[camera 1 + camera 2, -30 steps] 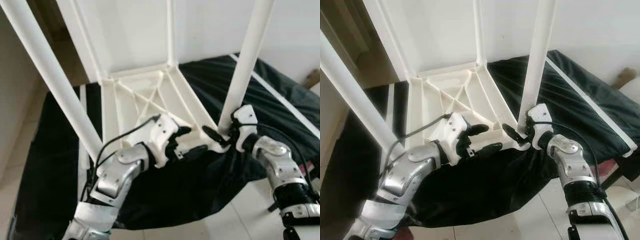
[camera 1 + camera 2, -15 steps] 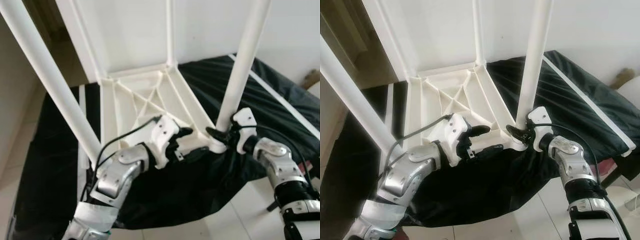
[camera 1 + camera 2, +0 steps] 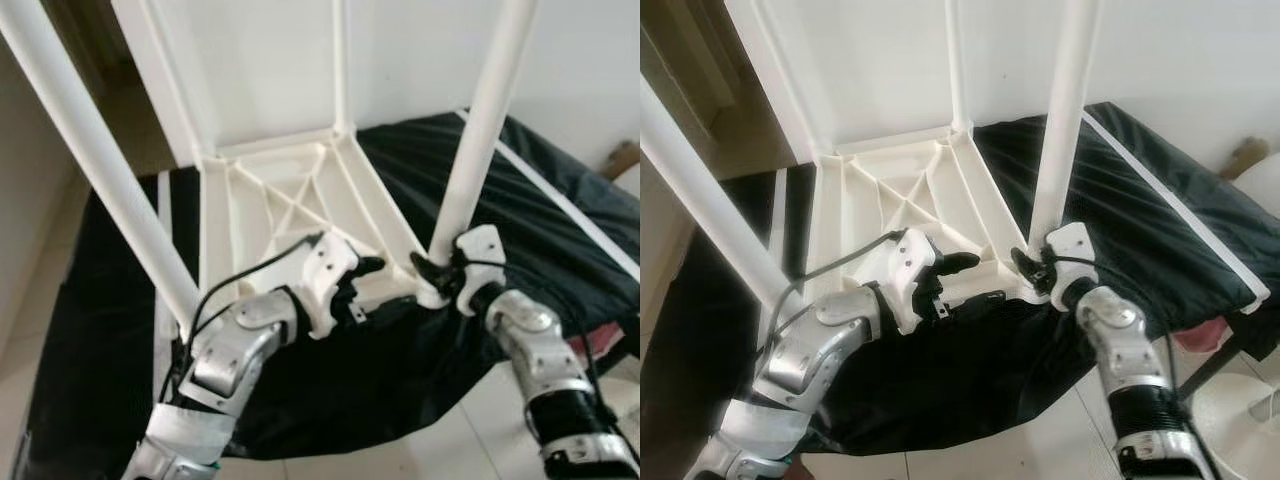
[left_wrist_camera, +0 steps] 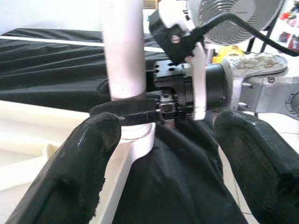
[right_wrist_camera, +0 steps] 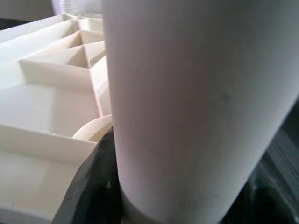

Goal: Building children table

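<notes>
White children's table (image 3: 902, 205) upside down on black cloth (image 3: 1140, 215), frame centre, ribbed underside up, legs rising past top edge. Right tool (image 3: 1032, 268) clamped round base of right leg (image 3: 1060, 120). Left tool (image 3: 975, 278) open at table's near edge

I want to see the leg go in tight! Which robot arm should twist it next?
Probably the right. The right gripper is already clamped round the bottom of the near right table leg, where it meets the upturned tabletop. The left gripper sits open at the tabletop's front edge, better placed for steadying.
</notes>
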Motion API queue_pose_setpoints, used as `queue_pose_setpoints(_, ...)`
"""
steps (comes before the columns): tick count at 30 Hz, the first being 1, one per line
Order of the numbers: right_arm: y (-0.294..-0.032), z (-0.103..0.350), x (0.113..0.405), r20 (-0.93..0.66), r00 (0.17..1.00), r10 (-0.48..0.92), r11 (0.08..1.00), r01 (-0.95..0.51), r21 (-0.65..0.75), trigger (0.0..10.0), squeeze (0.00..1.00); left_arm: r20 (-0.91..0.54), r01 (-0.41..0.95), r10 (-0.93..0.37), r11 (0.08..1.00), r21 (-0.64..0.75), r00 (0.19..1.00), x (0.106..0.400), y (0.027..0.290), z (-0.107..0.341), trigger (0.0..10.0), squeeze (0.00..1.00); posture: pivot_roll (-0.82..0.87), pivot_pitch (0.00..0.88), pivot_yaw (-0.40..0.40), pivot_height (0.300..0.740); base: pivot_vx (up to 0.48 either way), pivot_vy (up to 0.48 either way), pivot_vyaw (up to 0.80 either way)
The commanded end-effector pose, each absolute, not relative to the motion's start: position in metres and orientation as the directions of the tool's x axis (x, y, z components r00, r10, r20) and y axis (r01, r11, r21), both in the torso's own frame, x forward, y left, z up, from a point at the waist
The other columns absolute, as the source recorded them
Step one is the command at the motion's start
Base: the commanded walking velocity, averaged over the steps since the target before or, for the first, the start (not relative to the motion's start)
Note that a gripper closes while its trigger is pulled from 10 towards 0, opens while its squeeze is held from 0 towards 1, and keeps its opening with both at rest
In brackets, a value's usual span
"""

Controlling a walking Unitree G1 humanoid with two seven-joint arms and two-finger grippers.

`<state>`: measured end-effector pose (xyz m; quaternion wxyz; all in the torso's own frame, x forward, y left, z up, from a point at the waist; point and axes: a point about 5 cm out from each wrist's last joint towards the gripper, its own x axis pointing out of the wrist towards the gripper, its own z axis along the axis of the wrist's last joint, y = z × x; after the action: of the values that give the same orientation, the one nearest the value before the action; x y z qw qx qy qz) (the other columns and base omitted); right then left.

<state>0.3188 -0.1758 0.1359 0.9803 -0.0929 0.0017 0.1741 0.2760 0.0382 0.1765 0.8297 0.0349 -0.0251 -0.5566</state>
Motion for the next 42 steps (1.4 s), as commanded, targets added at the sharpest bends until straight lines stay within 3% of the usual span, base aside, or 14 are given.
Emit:
queue_pose_setpoints(1,-0.168,0.12,0.313,-0.106,0.94,0.325,0.926,-0.339,-0.166,10.0,0.0,0.007,0.94,-0.945,0.326,0.101,0.327,0.273,0.037,0.18,10.0,0.0,-0.06,0.0,0.095,0.74,0.0,0.0,0.0)
queue_pose_setpoints(9,-0.158,0.12,0.305,-0.092,0.986,0.139,0.982,-0.149,-0.114,10.0,0.0,0.003,0.944,-0.949,0.314,0.096,0.316,0.272,0.037,0.179,10.0,0.0,-0.06,0.0,0.098,0.74,0.0,0.0,0.0)
queue_pose_setpoints(16,-0.152,0.117,0.294,-0.106,0.985,-0.139,0.989,0.132,-0.066,10.0,0.0,0.003,0.945,-0.949,0.315,0.095,0.316,0.271,0.037,0.179,10.0,0.0,-0.06,0.0,0.096,0.74,0.0,0.0,0.0)
queue_pose_setpoints(18,-0.155,0.117,0.287,-0.104,0.947,-0.305,0.952,0.299,-0.065,10.0,0.0,0.007,0.944,-0.948,0.317,0.093,0.317,0.271,0.037,0.179,10.0,0.0,-0.06,0.0,0.089,0.74,0.0,0.0,0.0)
queue_pose_setpoints(22,-0.138,0.119,0.286,-0.101,0.971,-0.218,0.976,0.216,-0.029,10.0,0.0,0.011,0.943,-0.946,0.323,0.087,0.323,0.27,0.037,0.179,10.0,0.0,-0.05,0.0,0.083,0.74,0.0,0.0,0.0)
queue_pose_setpoints(42,-0.137,0.128,0.285,-0.091,0.966,-0.243,0.97,0.24,-0.044,10.0,0.0,0.015,0.939,-0.943,0.332,0.086,0.332,0.271,0.039,0.182,10.0,0.0,-0.05,0.0,0.08,0.74,0.0,0.0,0.0)
